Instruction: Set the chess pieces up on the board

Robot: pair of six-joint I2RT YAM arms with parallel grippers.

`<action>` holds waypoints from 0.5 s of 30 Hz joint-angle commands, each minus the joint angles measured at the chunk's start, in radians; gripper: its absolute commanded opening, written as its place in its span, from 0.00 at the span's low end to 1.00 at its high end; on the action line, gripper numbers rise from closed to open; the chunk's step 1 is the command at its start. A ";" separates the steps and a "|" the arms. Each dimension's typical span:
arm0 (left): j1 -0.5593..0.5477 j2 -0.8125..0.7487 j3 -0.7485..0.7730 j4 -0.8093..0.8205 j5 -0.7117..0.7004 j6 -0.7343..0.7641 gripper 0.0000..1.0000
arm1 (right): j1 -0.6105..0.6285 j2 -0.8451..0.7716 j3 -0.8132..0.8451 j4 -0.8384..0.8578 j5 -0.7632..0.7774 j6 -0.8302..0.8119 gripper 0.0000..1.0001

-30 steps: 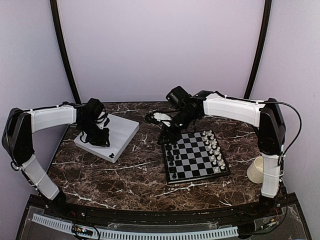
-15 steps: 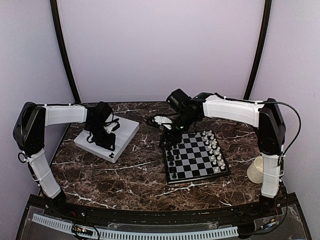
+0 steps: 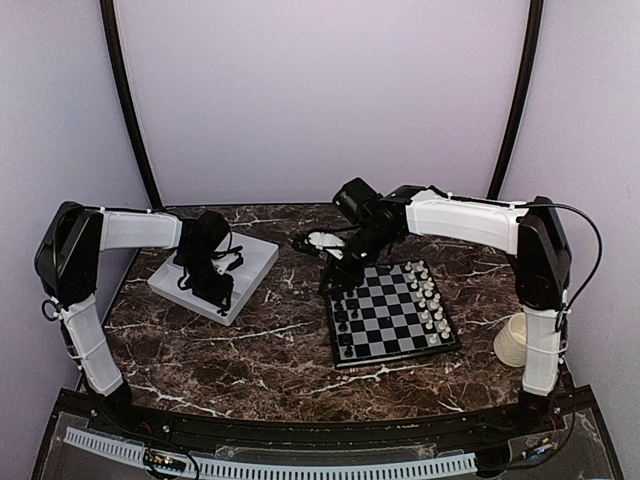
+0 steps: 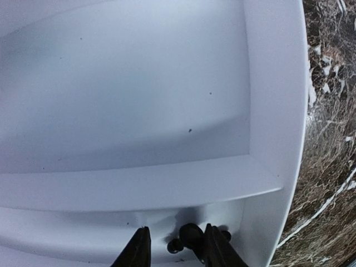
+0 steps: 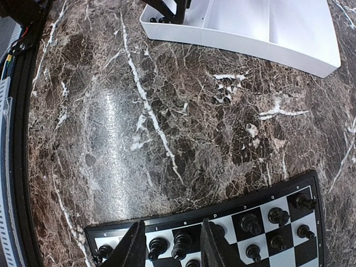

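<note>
Though few, black chess pieces (image 4: 190, 235) in one corner of white tray (image 4: 273, 83).

Tiny black chess pieces (image 5: 183, 243) stand upright on the checked board (image 5: 245, 207) between the right fingers (image 5: 132, 247); others cluster beside the left fingers (image 4: 214, 247).

Soft, even light, fairly bright. The glossy brown marble table (image 5: 167, 83) shows a pale sheen at ten o'clock. Inside the white plastic tray (image 4: 275, 83), tiny black plastic chess pieces (image 4: 189, 236) at six o'clock lie blurred in shadow.
</note>
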 commanded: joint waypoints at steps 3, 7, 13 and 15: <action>-0.016 0.027 0.026 -0.040 -0.012 0.025 0.32 | 0.010 -0.034 -0.007 -0.008 0.010 -0.008 0.35; -0.018 0.039 0.028 -0.042 -0.013 0.021 0.28 | 0.011 -0.033 -0.009 -0.005 0.011 -0.008 0.35; -0.018 0.073 0.038 -0.055 -0.024 -0.003 0.24 | 0.011 -0.029 -0.007 -0.005 0.009 -0.008 0.35; -0.018 0.088 0.052 -0.057 -0.022 -0.011 0.24 | 0.010 -0.025 -0.005 -0.008 0.008 -0.006 0.35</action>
